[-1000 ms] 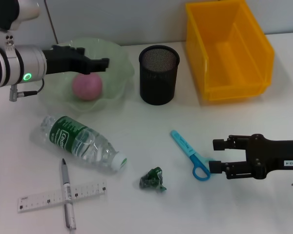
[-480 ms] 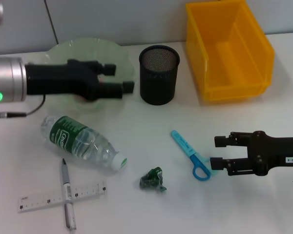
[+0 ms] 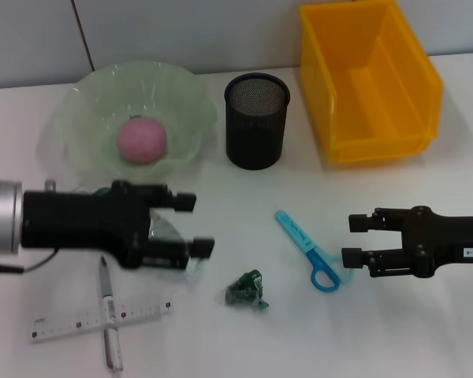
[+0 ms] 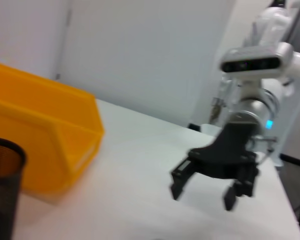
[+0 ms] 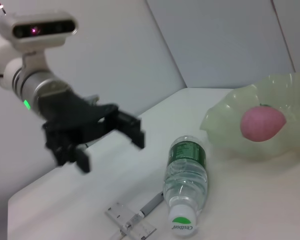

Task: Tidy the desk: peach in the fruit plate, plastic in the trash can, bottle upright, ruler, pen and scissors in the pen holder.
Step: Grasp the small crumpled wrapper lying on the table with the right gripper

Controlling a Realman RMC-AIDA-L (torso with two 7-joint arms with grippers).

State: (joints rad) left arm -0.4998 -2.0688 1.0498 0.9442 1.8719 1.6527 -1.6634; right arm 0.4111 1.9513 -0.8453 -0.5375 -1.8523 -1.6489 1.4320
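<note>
Since the earlier frame, the left hand (image 3: 191,224) has moved from the fruit plate (image 3: 87,94), where the peach (image 3: 141,139) lies, out over the lying bottle (image 5: 185,172). Its fingers are wide open. I judge the next step is moving on past the bottle toward the crumpled green wrapper. The right hand (image 3: 355,239), open, waits at 3 o'clock of the scissors (image 3: 307,250).

Open left pincer (image 3: 195,225) over bottle (image 3: 167,234)

Three cameras, one bench.
The head view looks steeply down on the bench (image 3: 244,346); each wrist view looks low across it toward the opposite arm, the left one showing the bin (image 4: 45,140), the right one the bottle (image 5: 186,175).
</note>
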